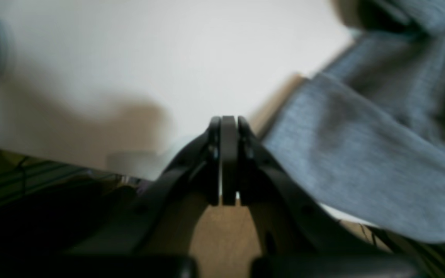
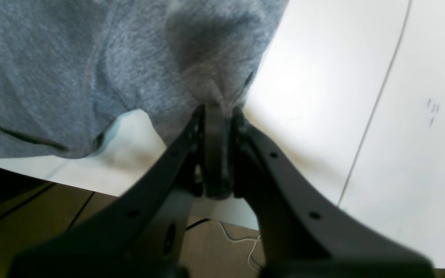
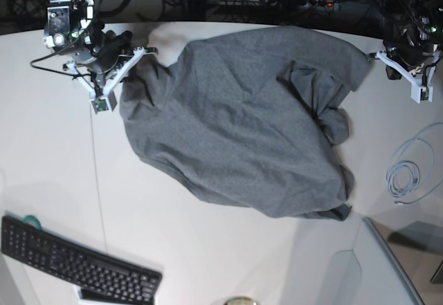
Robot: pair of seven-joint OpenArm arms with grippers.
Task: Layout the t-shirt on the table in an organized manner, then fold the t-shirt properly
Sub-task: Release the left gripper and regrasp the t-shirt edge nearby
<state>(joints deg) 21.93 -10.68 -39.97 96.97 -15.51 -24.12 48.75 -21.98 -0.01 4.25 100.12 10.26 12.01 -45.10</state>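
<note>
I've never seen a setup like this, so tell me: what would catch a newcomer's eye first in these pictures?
Probably the big rumpled grey t-shirt, spread unevenly over the far middle of the white table. Next, the two arms flanking it: the right gripper pinches a bunch of the cloth at one far corner, while the left gripper sits closed beside the shirt's other end with no cloth between its fingers. A black keyboard lies at the near edge.

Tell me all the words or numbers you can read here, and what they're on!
None can be read.
Keyboard: key letters too small.
Table: tiny dark marks, too blurred to tell if they are letters.
T-shirt: plain grey, no print showing.
</note>
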